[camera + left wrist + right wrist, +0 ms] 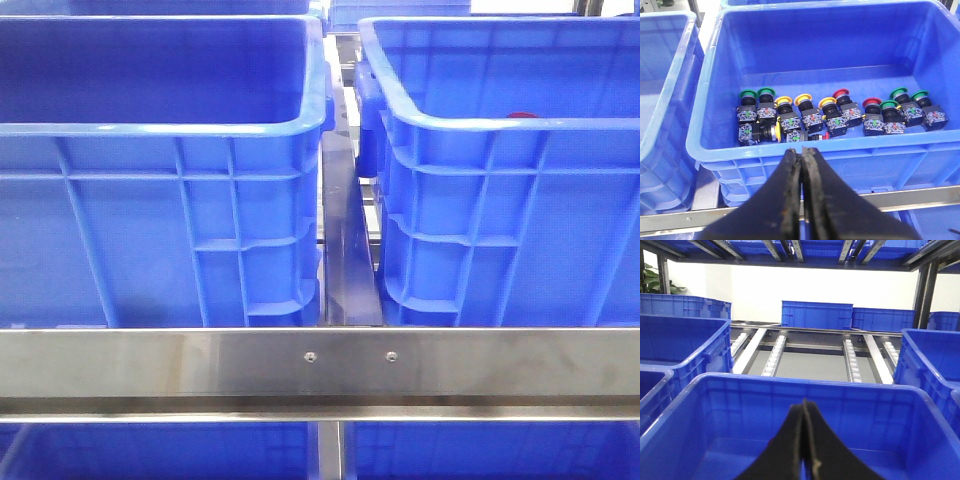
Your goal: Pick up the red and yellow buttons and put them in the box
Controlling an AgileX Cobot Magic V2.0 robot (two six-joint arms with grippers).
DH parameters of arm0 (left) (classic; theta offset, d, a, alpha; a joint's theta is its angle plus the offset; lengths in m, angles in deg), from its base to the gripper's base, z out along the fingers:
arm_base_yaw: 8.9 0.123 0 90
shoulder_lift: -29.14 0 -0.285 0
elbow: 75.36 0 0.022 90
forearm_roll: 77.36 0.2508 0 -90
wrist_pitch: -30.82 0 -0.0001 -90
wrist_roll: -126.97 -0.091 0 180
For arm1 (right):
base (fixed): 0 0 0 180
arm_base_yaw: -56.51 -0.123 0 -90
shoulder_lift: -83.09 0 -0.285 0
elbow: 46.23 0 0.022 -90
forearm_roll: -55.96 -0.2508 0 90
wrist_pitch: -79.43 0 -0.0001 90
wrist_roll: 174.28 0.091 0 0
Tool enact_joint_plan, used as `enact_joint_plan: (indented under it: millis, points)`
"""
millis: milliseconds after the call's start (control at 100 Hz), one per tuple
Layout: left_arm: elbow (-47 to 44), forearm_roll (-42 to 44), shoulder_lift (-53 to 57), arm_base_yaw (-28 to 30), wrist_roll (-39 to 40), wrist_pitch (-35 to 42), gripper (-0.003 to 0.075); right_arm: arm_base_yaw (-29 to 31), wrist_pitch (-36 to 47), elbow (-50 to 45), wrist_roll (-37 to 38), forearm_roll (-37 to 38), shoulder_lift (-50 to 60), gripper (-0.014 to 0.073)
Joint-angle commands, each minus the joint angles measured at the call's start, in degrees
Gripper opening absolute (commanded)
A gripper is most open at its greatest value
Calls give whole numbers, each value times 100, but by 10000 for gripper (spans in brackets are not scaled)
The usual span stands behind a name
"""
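Observation:
In the left wrist view a blue crate [705,150] holds a row of push buttons. Three have yellow caps [803,98], two have red caps [840,93], several have green caps [749,94], and one yellow button [774,132] lies on its side. My left gripper [802,152] is shut and empty, just outside this crate's near rim. My right gripper [805,405] is shut and empty, in front of an empty blue box [790,385]. In the front view two blue crates stand side by side; a red sliver [520,115] shows over the right crate's rim [500,125]. No gripper shows there.
A steel rail [320,360] runs across the front of the crates, with a narrow gap [345,240] between them. Another blue crate [665,100] stands beside the button crate. Roller tracks [775,352] and more blue crates [817,315] lie behind.

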Motion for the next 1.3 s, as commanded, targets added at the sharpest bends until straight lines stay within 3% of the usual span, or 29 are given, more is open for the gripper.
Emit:
enact_joint_plan:
  millis: [0, 130, 370, 520, 620, 820, 1000, 1290]
  points:
    - [129, 167, -73, 13, 7, 553, -19, 22, -179, 139, -37, -495, 6, -68]
    - [68, 217, -73, 13, 7, 986, -19, 22, -179, 139, -37, -495, 6, -68]
    - [-642, 218, 213, 25, -728, 2726, -19, 22, -179, 139, -37, -495, 6, -68]
    - [-1145, 163, 450, 38, -811, 2992, -19, 22, -179, 139, -37, -495, 6, -68]
    - [-1413, -102, 590, 270, -1011, 3007, -19, 22, -179, 139, -37, -495, 6, -68]
    - [-2101, -1574, 927, 1287, -2478, 3920, -19, 22, -178, 139, -37, -495, 6, -68]
    - [-2865, -1718, 1172, 2050, -2380, 4768, -19, 22, -178, 139, -37, -495, 6, -68]
    - [-3829, -1718, 1745, 2066, -2371, 4947, -19, 22, -178, 139, -37, -495, 6, -68]
